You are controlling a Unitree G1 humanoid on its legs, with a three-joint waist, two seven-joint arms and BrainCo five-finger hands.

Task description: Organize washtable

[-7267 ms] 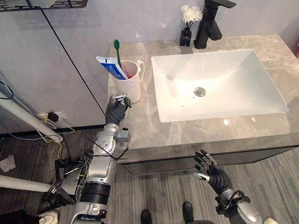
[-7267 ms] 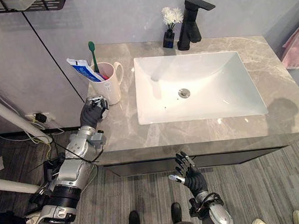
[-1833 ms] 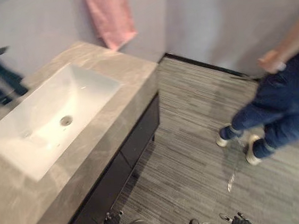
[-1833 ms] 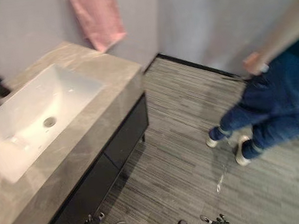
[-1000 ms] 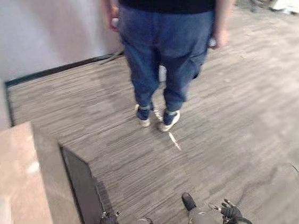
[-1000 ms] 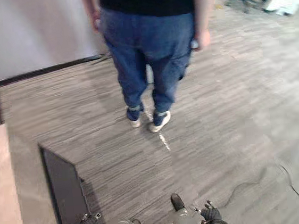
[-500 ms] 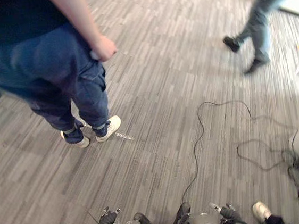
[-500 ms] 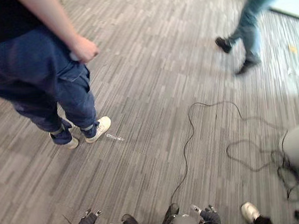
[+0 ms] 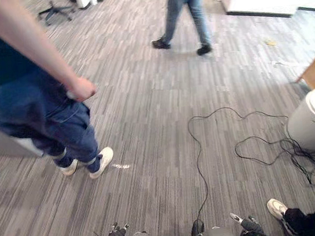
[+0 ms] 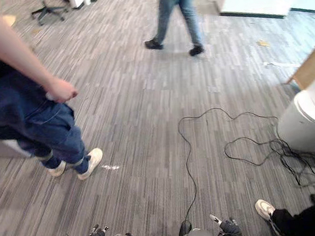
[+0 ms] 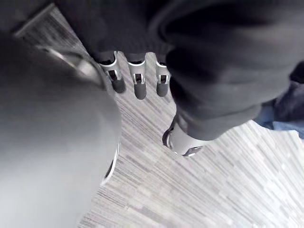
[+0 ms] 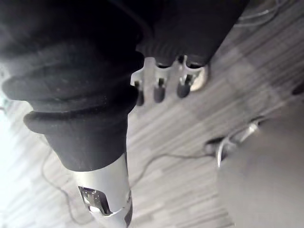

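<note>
Plainly, both hands hang empty above the grey floor (image 9: 150, 152).
On the left hand (image 9: 116, 235) and right hand (image 9: 248, 226), fingers (image 11: 139, 86) are straight, slightly apart, touching nothing; a person (image 9: 43, 107) stands nearby.

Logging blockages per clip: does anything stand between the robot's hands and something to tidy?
Nothing visible to judge by: the head views face floor. Left hand and right hand hang low, fingers relaxed, holding nothing; a person stands at the left.

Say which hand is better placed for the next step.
Neither, as far as I can judge: the left hand and right hand both hang open and empty at the robot's sides, above the floor, with a person ahead.
</note>
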